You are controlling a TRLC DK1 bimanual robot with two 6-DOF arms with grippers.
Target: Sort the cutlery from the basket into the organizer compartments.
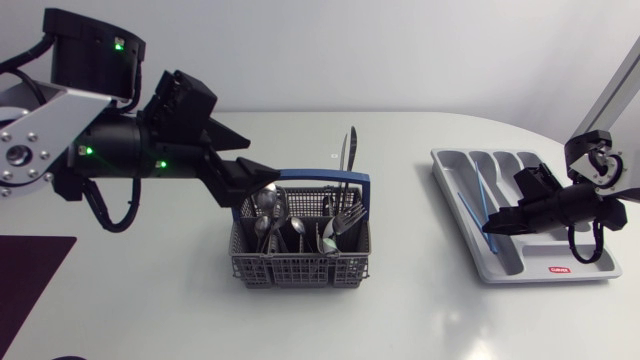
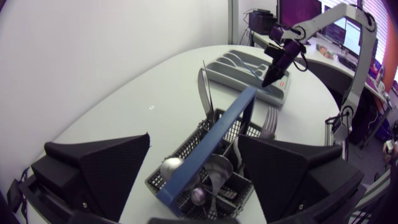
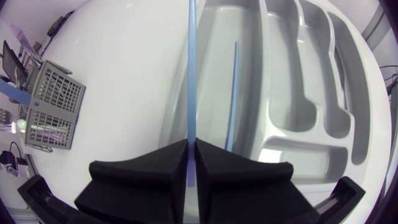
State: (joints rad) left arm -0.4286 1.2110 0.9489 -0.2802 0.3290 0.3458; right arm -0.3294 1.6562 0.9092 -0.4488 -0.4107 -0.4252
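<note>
Bright, even light falls from above. In the head view the white tabletop (image 1: 420,310) shows only faint, soft-edged shadows around the basket (image 1: 300,270) and organizer (image 1: 515,265). Small green lamps (image 1: 117,44) glow on the left arm (image 1: 120,140). Both wrist views bend straight lines: the tabletop's edge curves and the organizer's walls bow. In the right wrist view the organizer has a soft sheen, and the pale chopstick (image 3: 190,74) stands out against the matte right end effector (image 3: 191,143) pinching it. The spread left end effector (image 2: 194,137) reads as near-featureless black.
</note>
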